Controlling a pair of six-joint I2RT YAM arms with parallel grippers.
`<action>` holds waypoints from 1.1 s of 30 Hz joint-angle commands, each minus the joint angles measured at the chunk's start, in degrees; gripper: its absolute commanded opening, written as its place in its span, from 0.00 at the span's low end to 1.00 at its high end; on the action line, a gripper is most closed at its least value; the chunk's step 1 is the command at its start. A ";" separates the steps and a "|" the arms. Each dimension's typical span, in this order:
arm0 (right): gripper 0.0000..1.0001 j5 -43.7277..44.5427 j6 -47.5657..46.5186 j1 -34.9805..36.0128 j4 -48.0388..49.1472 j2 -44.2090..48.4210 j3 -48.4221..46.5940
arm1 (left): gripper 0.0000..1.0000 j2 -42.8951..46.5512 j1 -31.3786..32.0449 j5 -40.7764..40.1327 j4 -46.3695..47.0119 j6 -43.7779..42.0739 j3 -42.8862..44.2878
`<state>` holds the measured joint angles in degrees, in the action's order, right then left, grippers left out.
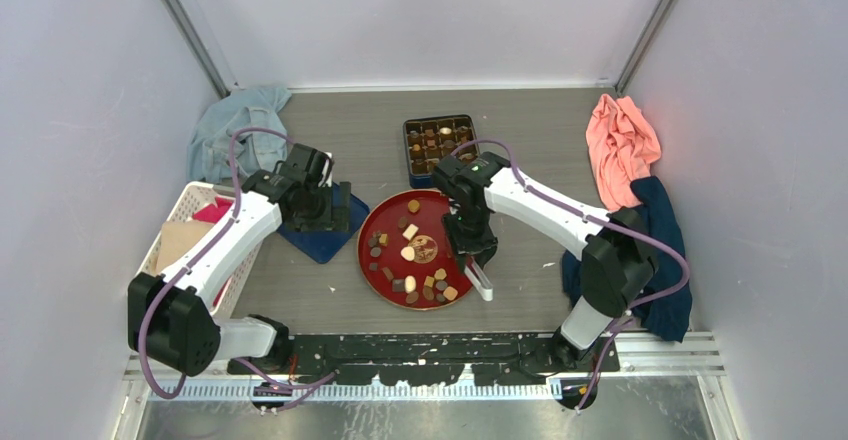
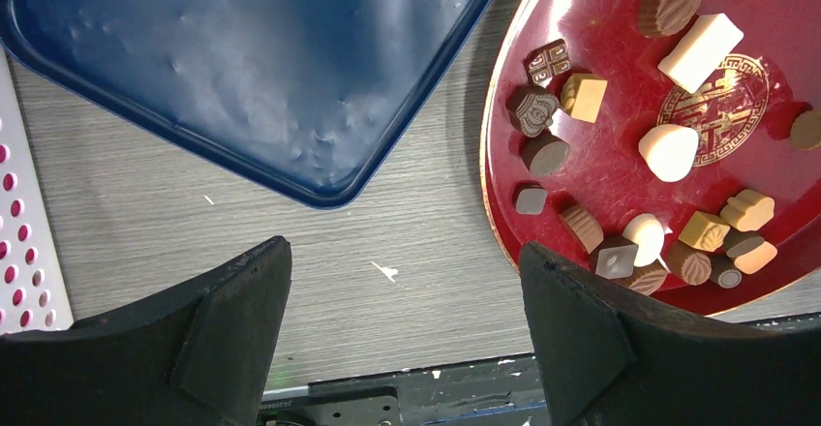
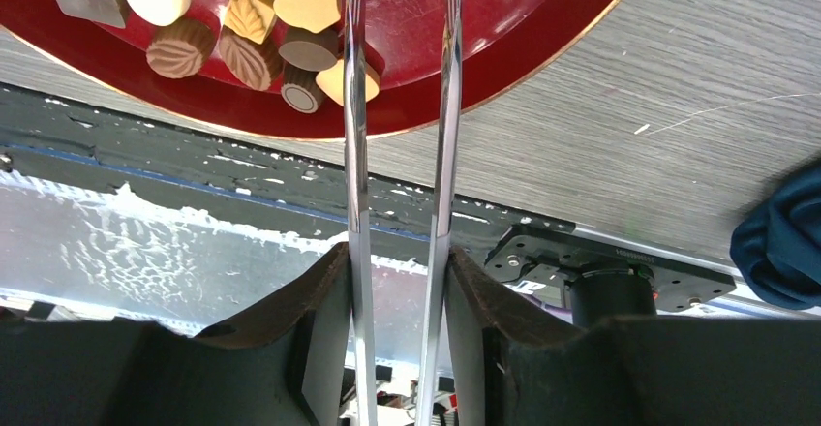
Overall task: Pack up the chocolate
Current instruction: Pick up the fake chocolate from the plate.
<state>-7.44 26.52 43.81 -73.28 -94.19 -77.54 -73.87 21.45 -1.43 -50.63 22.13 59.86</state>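
Several chocolates, dark, tan and cream, lie on the red plate. More sit in the dark compartment box behind it. My right gripper is over the plate's right side, shut on metal tongs. In the right wrist view the gripper holds the tongs' two blades, which run up over the plate's rim beside a cluster of chocolates; their tips are out of frame. My left gripper is open and empty above the blue lid, left of the plate.
A white perforated basket stands at the left edge. A denim cloth lies at the back left. An orange cloth and a dark blue cloth lie at the right. The blue lid lies under my left gripper.
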 commanded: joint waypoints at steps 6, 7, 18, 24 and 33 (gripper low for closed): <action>0.44 -2.43 0.77 0.18 1.46 -1.92 -0.24 | 0.88 0.49 -0.19 -0.27 1.59 -0.33 1.98; 0.44 -2.22 0.64 0.17 1.50 -2.10 -0.10 | 0.88 0.48 -0.18 -0.28 1.52 -0.33 1.94; 0.45 -0.39 -0.66 0.53 0.12 -2.67 1.41 | 0.88 -0.20 -0.18 -0.57 1.67 -0.60 1.99; 0.38 -0.34 -0.87 0.60 0.50 -3.71 0.38 | 0.87 -0.62 -0.19 -0.44 1.85 -0.60 2.13; 0.14 3.50 -2.91 0.33 -3.54 -3.11 -6.25 | 0.88 -0.49 -0.18 -0.50 1.90 -0.51 2.11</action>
<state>-6.83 25.41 44.14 -73.43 -98.39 -77.82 -74.56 21.45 -1.48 -50.41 22.06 59.86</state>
